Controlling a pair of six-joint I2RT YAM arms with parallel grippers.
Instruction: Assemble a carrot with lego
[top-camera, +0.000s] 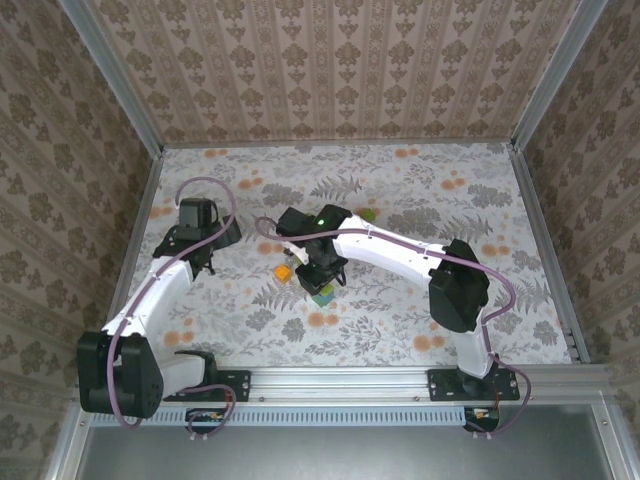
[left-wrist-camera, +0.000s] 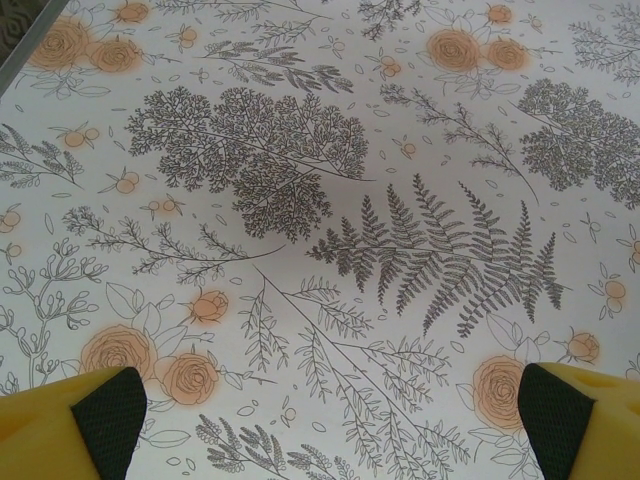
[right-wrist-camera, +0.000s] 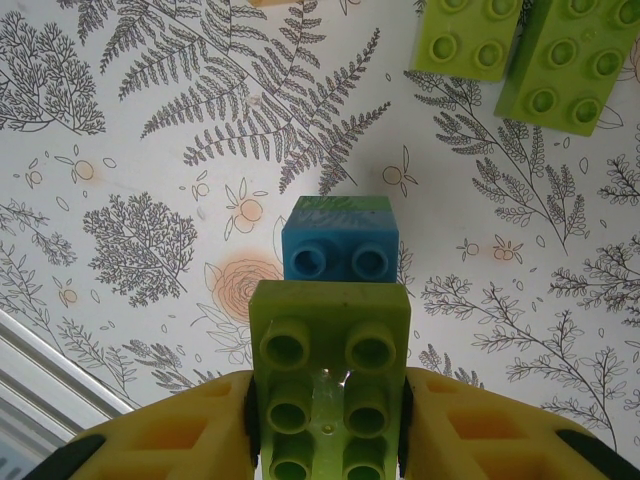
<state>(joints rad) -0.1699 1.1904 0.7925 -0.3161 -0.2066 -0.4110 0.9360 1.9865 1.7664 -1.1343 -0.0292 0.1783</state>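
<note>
Angling leftward (elbow bent), right end effector (right-wrist-camera: 330, 432) clamps a lime brick (right-wrist-camera: 330, 340).

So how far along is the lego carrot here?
Early. Done: nothing clearly joined; a small blue plastic brick sits just ahead of the held piece, whether attached I cannot tell. In hand: the right gripper is shut on a lime-green studded plastic brick. To do: a small orange plastic brick and two more lime-green bricks lie loose; the left gripper hangs open over bare tablecloth.
</note>
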